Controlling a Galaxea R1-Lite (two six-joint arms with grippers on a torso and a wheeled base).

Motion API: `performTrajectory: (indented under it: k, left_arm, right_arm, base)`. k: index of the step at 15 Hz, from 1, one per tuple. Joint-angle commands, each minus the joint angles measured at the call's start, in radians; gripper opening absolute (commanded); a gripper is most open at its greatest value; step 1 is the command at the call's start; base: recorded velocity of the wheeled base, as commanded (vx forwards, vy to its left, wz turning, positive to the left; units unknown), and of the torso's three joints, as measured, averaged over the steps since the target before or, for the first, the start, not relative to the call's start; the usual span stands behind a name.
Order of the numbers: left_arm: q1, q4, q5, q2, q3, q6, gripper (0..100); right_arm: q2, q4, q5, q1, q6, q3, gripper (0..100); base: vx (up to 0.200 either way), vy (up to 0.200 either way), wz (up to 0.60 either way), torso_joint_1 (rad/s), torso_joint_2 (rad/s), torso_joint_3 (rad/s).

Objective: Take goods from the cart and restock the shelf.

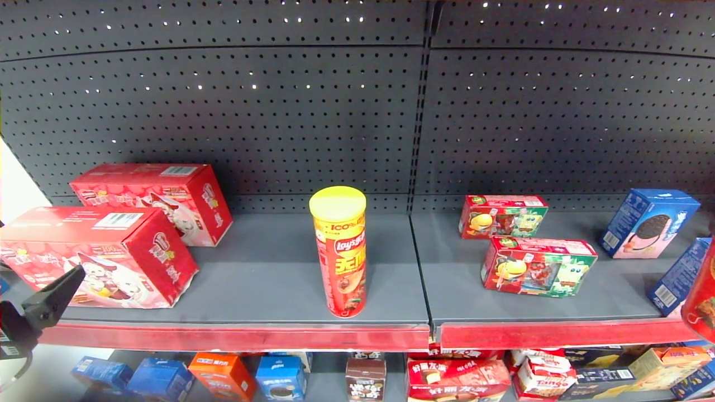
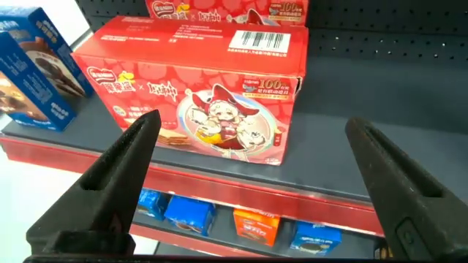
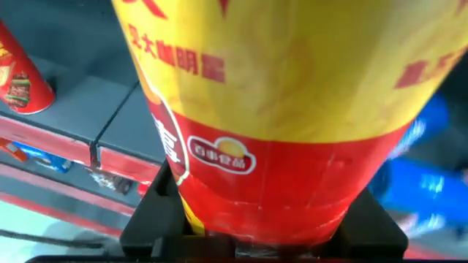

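One can (image 1: 338, 251) shelved, second can (image 3: 292, 109) in right gripper (image 3: 263, 235)

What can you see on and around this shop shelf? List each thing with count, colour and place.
large boxes: two, red, left end of upper shelf
standing chip can: one, red with yellow lid, upright mid-shelf near front edge
cartoon boxes: two, red and green, right of middle
biscuit boxes: two, blue, right end
small boxes: many, blue, orange and red, lower shelf
pegboard: one, dark grey, behind the shelf
left gripper: one, black, open, before the front large box
right gripper: one, black, shut on held chip can, right end
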Motion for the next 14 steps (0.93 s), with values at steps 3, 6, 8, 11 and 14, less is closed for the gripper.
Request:
performTrajectory:
  k: [3,6,8,11,14]
  left_arm:
    - [0.000,0.000,0.000,-0.002,0.011,0.000,100]
    - [0.000,0.000,0.000,0.021,0.002,0.019,100]
    - [0.002,0.000,0.000,0.027,-0.002,0.028,100]
    - [0.000,0.000,0.000,0.026,0.005,0.028,100]
    - [0.000,0.000,-0.001,0.029,0.002,0.029,100]
  right_arm:
    - [0.064,0.000,-0.002,0.035,-0.020,-0.027,0]
    - [0.067,-0.001,0.010,0.081,-0.034,-0.039,0]
    - [0.067,-0.001,0.007,0.102,-0.034,-0.034,0]
    - [0.067,-0.003,0.006,0.104,-0.034,-0.030,0]
    - [0.084,-0.017,0.006,0.133,-0.034,-0.022,0]
  base:
    - [0.000,0.000,0.00,0.000,0.00,0.000]
    - [0.000,0.000,0.00,0.000,0.00,0.000]
    - [0.000,0.000,0.60,0.002,0.00,0.000]
    - [0.000,0.000,0.20,0.001,0.00,-0.001]
    - [0.000,0.000,0.00,0.000,0.00,0.000]
